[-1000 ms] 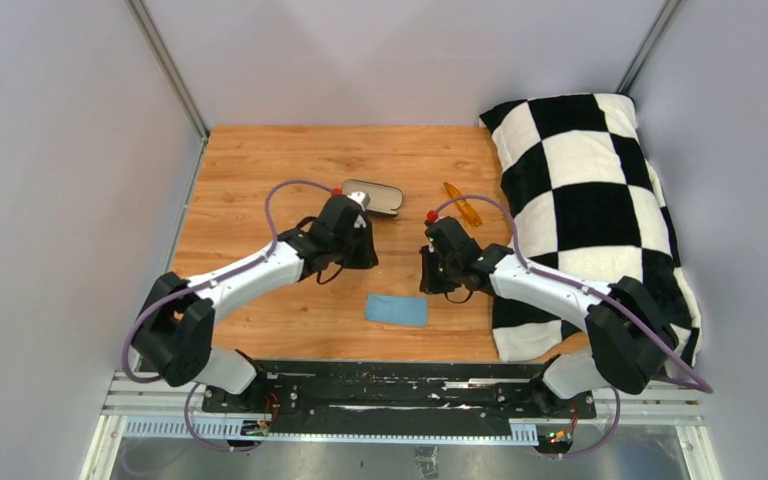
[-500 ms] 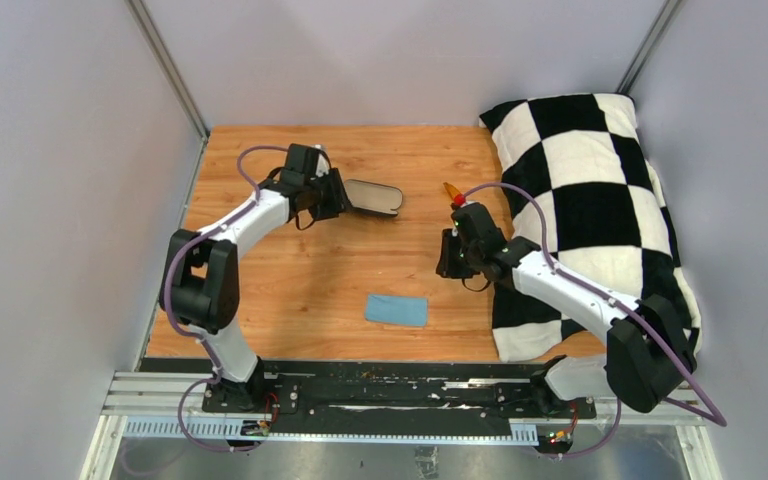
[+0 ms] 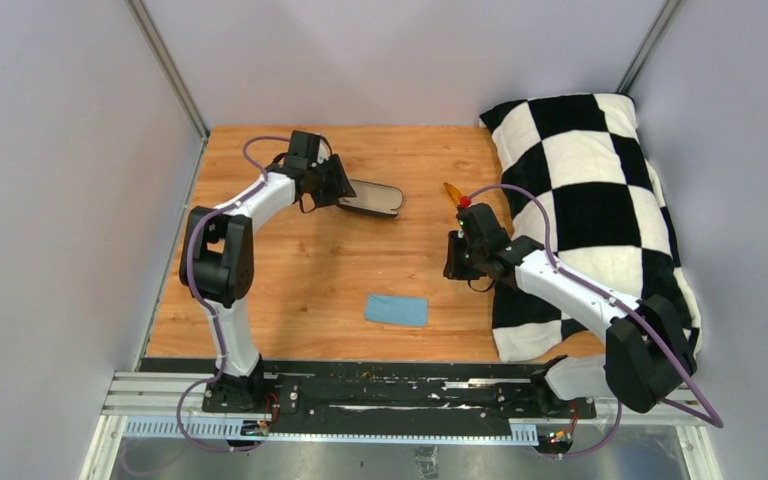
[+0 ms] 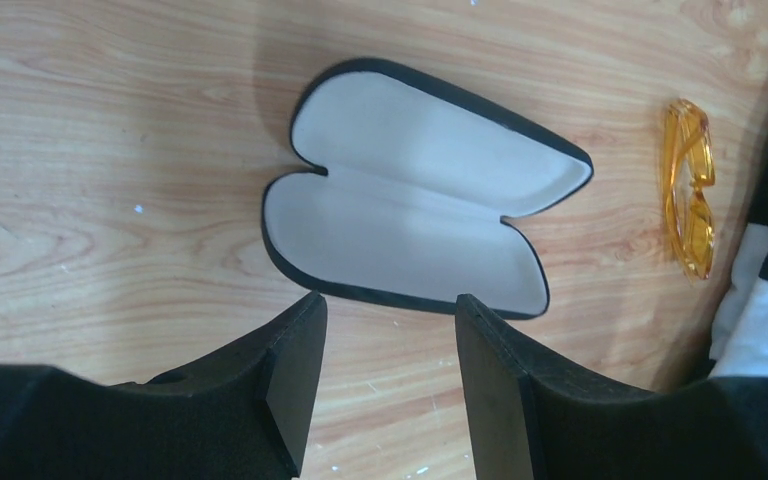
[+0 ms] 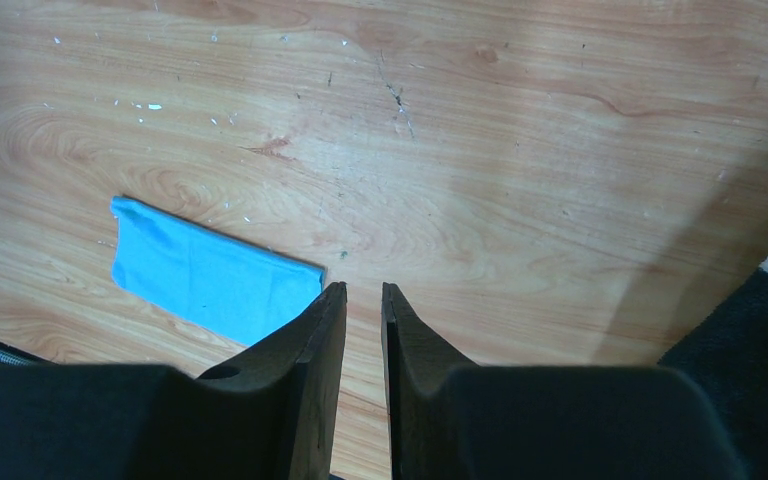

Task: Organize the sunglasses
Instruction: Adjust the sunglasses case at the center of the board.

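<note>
Nearest the bases, a light-blue cloth (image 3: 397, 309) is laid flat on the desk (image 3: 290, 280). Just past it, the right hand (image 3: 453, 266) is hung over bare wood and aimed back toward the cloth. Its fingers are pinched almost together, only a sliver of gap is left, and nothing is held.

Further out, the left hand (image 3: 345, 190) is parked at the rim of the black case (image 3: 375, 198), spread wide with nothing gripped. The case is lying open, pale lining up.

The sunglasses (image 4: 688, 190) are found on the desk past the case, just beside the edge of the checkered pillow (image 3: 600, 190). From the right hand they're placed behind the wrist, on the far side, so some turning around would probably be needed. Their long axis is run roughly near-to-far, a bit slanted. The right arm is judged the nearer one, since for the left the open case is in the way.

Looks-wise they're slim, amber-orange, see-through, apparently folded and shorter than the case. In the top view they're mostly hidden by the right arm.
</note>
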